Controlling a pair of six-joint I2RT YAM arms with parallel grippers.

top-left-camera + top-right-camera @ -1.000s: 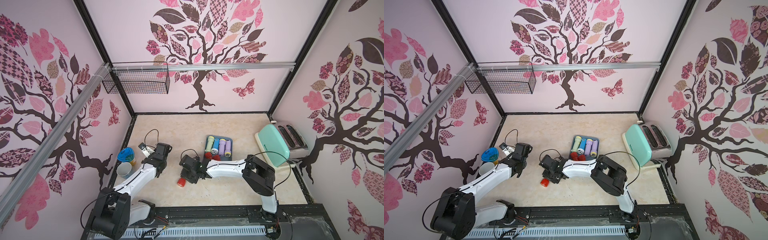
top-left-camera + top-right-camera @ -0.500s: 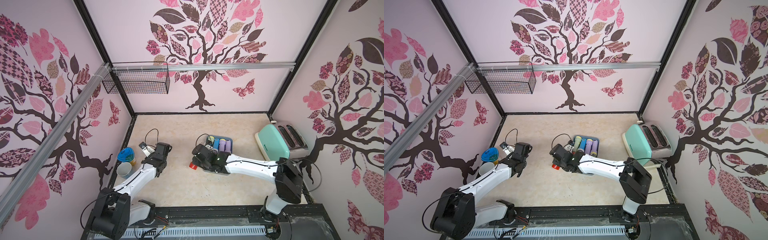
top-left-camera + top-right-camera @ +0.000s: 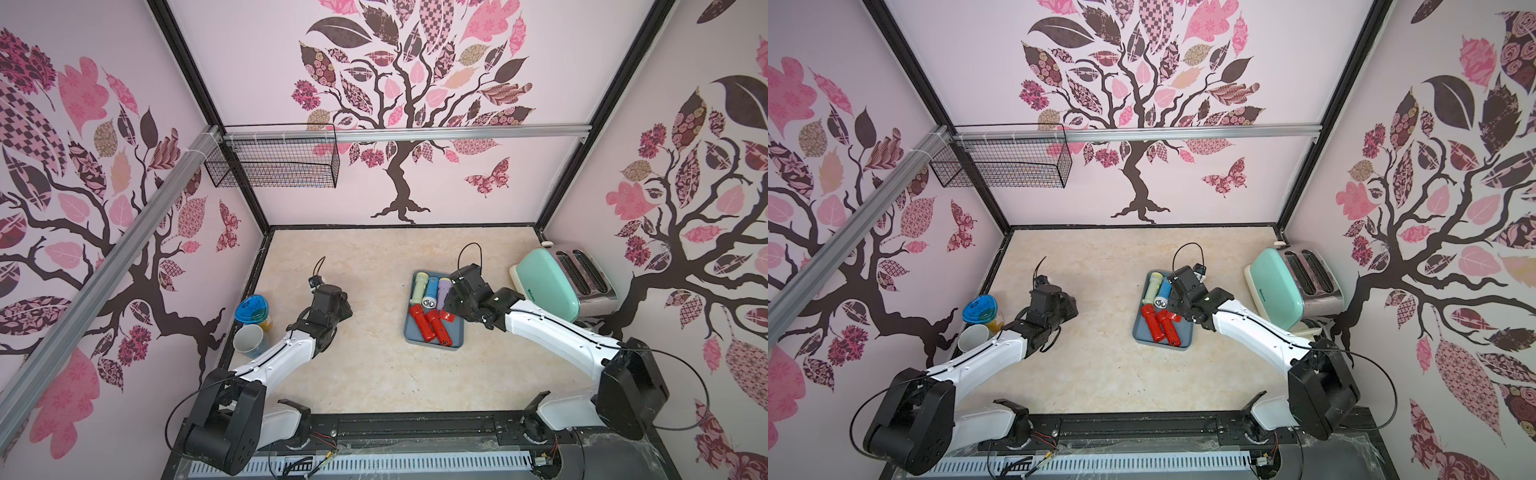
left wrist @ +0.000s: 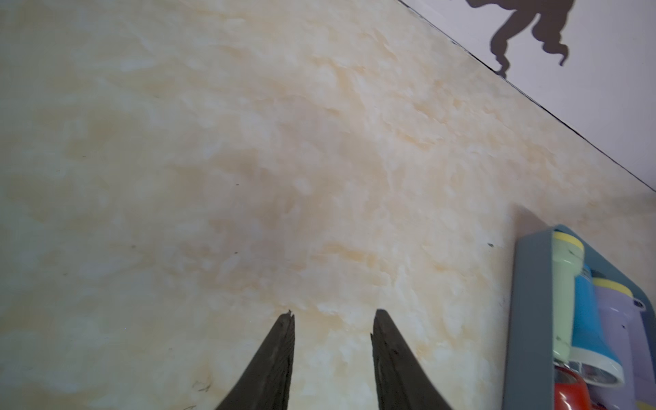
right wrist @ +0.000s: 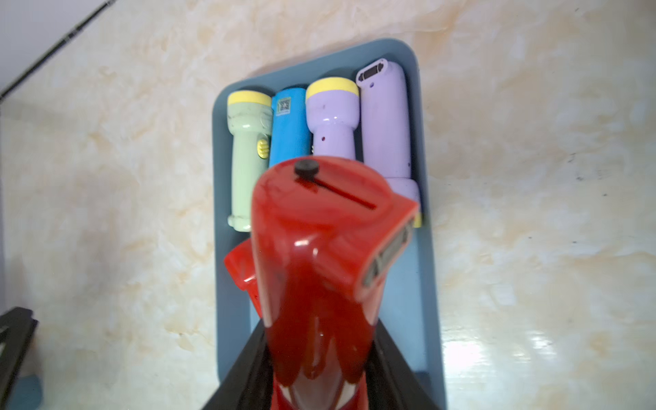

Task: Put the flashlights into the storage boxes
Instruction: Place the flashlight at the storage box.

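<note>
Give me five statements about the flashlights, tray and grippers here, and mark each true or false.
1. The right gripper is shut on a glossy red plastic flashlight. True.
2. The shallow slate-blue plastic tray holds no flashlights. False: several lie in it.
3. The left gripper holds a flashlight. False: it holds nothing, over bare tabletop.
4. The pale green flashlight lies beside the blue flashlight. True.
5. The mint-green toaster stands inside the tray. False: it stands apart.

Your right gripper (image 5: 319,369) is clamped on something, wrist angled downward, forearm stretched forward. Your left gripper (image 4: 332,355) has jaws drawn in with nothing between them, arm extended forward.
</note>
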